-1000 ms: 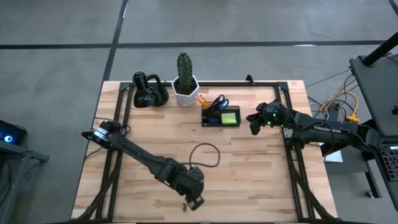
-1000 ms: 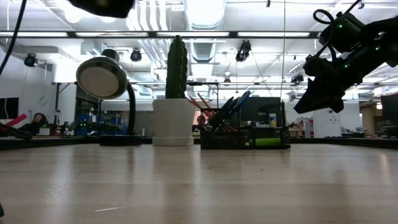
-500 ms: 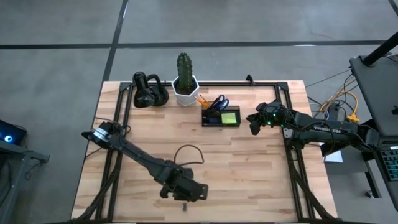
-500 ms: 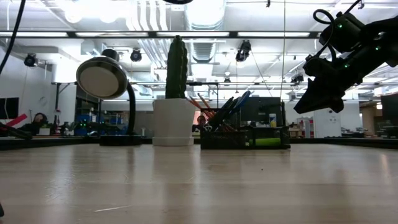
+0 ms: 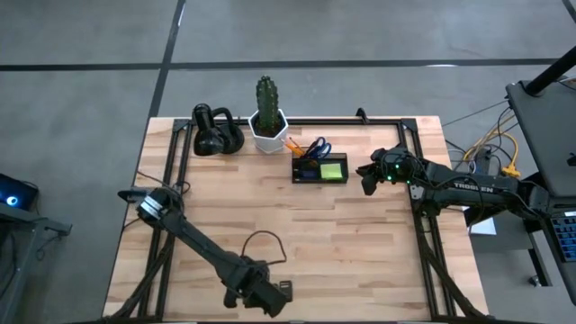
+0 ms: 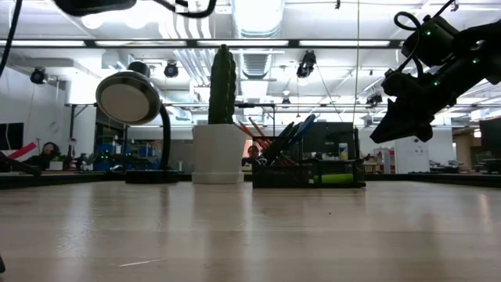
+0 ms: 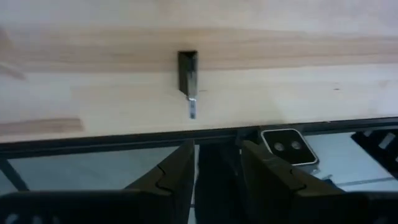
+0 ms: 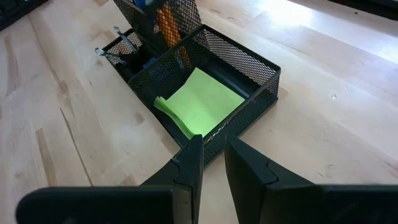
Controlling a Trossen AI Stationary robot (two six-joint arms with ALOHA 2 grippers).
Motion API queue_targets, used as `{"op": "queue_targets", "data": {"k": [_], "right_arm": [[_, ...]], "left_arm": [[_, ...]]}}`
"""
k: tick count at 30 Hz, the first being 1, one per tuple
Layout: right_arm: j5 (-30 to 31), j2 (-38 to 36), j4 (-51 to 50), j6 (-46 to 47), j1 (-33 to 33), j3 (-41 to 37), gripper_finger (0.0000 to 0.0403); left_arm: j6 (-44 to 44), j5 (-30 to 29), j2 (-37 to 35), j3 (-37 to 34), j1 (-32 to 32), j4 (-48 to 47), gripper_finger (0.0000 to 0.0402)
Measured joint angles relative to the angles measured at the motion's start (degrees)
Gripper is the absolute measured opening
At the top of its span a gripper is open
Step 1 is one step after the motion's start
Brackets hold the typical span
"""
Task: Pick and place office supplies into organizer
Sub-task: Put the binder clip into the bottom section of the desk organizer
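Observation:
A small black clip (image 7: 188, 70) with a silver handle lies flat on the wood near the table's near edge. My left gripper (image 5: 266, 296) (image 7: 217, 165) is open over that edge's black rail, its fingers short of the clip and apart from it. The organizer (image 5: 319, 169) (image 8: 205, 74) is a black mesh box holding a lime-green sticky-note pad (image 8: 202, 99), blue scissors (image 5: 317, 148), orange pencils (image 5: 292, 144) and silver-handled clips (image 8: 115, 46). My right gripper (image 5: 367, 176) (image 8: 214, 158) hovers slightly open just right of the organizer (image 6: 309, 174).
A white hexagonal cactus pot (image 5: 267, 126) and a black rounded gadget (image 5: 216, 133) stand at the far edge, left of the organizer. Black frame rails (image 5: 180, 171) run along the table's sides. A small camera (image 7: 287, 146) sits at the near edge. Bare wood lies mid-table.
My left gripper has swung toward the table's near edge and a little to the left, turning about as it went, and now sits over the near rail. The right arm, the clip and the organizer have kept still.

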Motion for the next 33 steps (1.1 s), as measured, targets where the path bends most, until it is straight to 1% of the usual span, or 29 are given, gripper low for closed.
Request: {"op": "queue_targets", "data": {"k": [6, 9, 12, 26, 33], "right_arm": [[0.00, 0.00, -0.11, 0.02, 0.02, 0.01, 0.0057], [-0.02, 0.00, -0.37, 0.02, 0.02, -0.01, 0.0057], [-0.02, 0.00, -0.60, 0.02, 0.01, -0.01, 0.0057], [-0.02, 0.00, -1.72, 0.02, 0.00, -0.01, 0.0057], [-0.02, 0.00, -1.70, 0.02, 0.02, -0.01, 0.0057]], "left_arm": [[-1.25, -0.50, 4.65, 0.13, -0.69, 2.25, 0.0116], [-1.89, -0.51, 5.86, 0.34, -0.79, 2.77, 0.0116], [-1.98, -0.66, 6.02, 0.46, -0.79, 3.80, 0.0116], [-1.65, -2.55, 5.91, 0.00, -0.68, -1.24, 0.0116], [-0.25, -3.55, 5.89, -0.02, -0.49, -1.29, 0.0116]]}}
